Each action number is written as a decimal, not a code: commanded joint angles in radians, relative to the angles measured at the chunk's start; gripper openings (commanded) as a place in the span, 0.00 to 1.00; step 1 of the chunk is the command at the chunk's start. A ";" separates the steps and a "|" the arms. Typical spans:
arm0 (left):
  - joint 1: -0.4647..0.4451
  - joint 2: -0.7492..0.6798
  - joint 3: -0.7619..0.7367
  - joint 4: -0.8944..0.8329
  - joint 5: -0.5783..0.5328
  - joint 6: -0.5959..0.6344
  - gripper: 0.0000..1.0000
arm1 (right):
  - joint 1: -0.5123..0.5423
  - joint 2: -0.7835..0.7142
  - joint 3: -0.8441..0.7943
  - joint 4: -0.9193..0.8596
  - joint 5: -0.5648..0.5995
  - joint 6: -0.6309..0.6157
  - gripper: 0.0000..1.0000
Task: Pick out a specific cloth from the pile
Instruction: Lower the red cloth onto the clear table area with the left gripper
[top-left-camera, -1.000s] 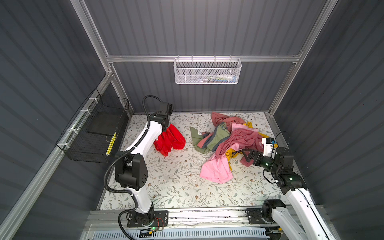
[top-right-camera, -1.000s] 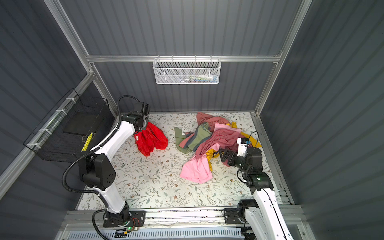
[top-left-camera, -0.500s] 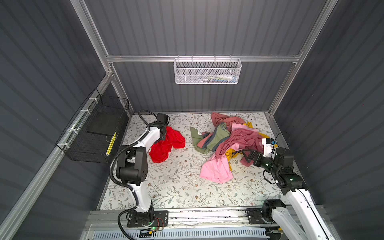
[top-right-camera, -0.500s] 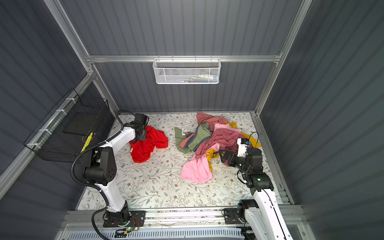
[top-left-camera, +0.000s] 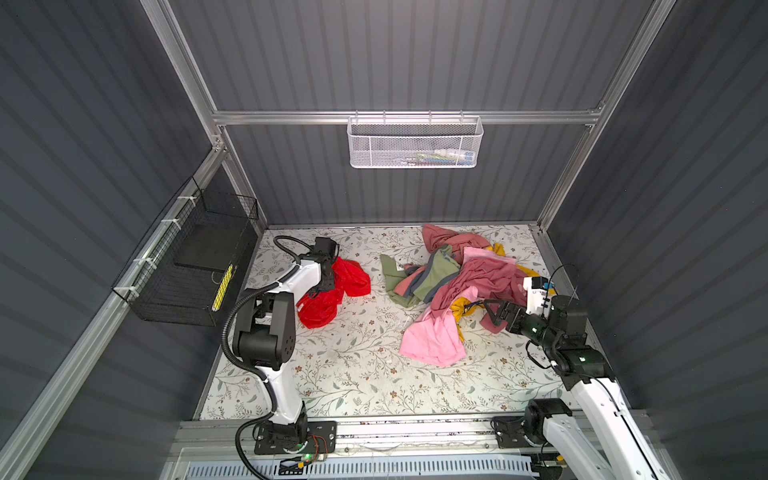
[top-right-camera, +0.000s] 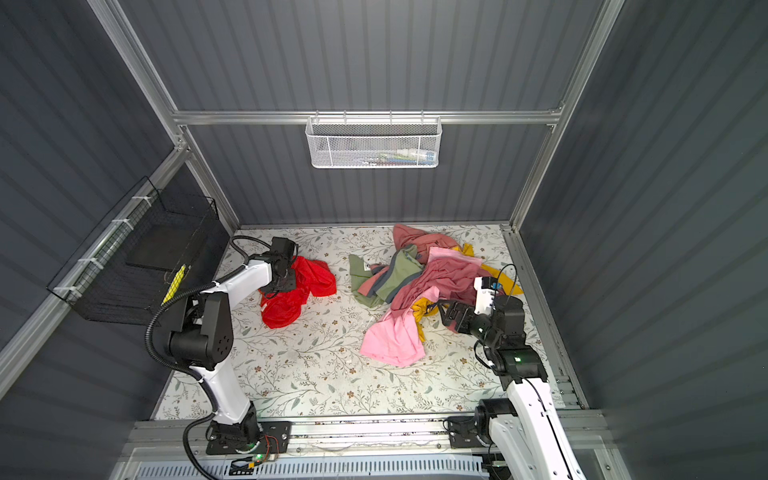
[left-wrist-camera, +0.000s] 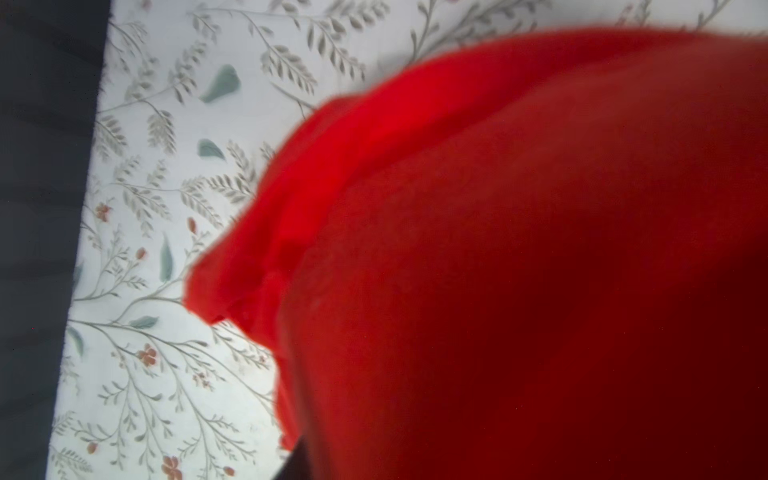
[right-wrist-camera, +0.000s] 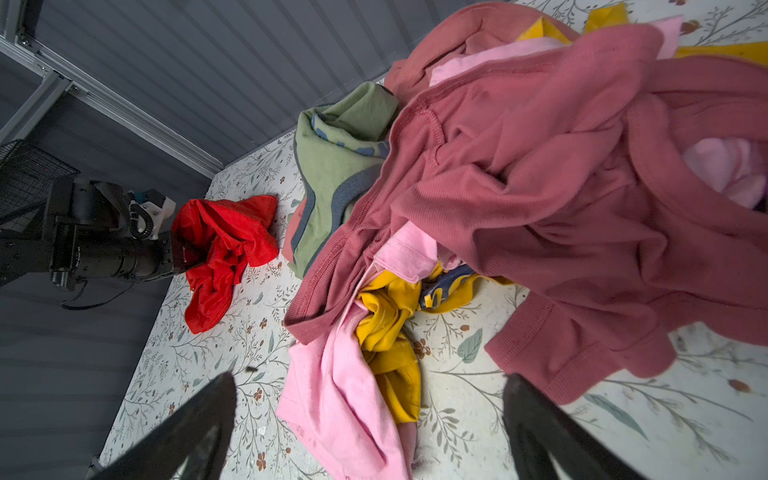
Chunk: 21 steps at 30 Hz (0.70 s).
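Flowered bench (top-left-camera: 353, 374) carries the red cloth (top-left-camera: 355, 280) left of centre in both top views, well apart from the pile (top-left-camera: 469, 274). Your left hand (top-left-camera: 327, 286) is buried in it, its jaws hidden, so their state cannot be told. Make sure the fabric is free, then lift straight up. Your right hand (top-left-camera: 487, 311) is spread.

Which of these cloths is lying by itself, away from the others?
The bright red cloth, alone on the left in a top view. The pink, salmon, olive and mustard ones are tangled together in the pile on the right.
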 joint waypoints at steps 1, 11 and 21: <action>0.002 -0.007 -0.012 -0.010 0.005 -0.045 0.61 | -0.003 -0.010 -0.008 -0.004 0.007 -0.010 0.99; -0.011 -0.188 -0.076 -0.013 -0.068 -0.010 0.86 | -0.003 -0.006 -0.009 0.000 0.013 -0.025 0.99; -0.224 -0.189 -0.037 -0.008 -0.095 0.084 1.00 | -0.002 0.022 0.007 0.004 0.010 -0.030 0.99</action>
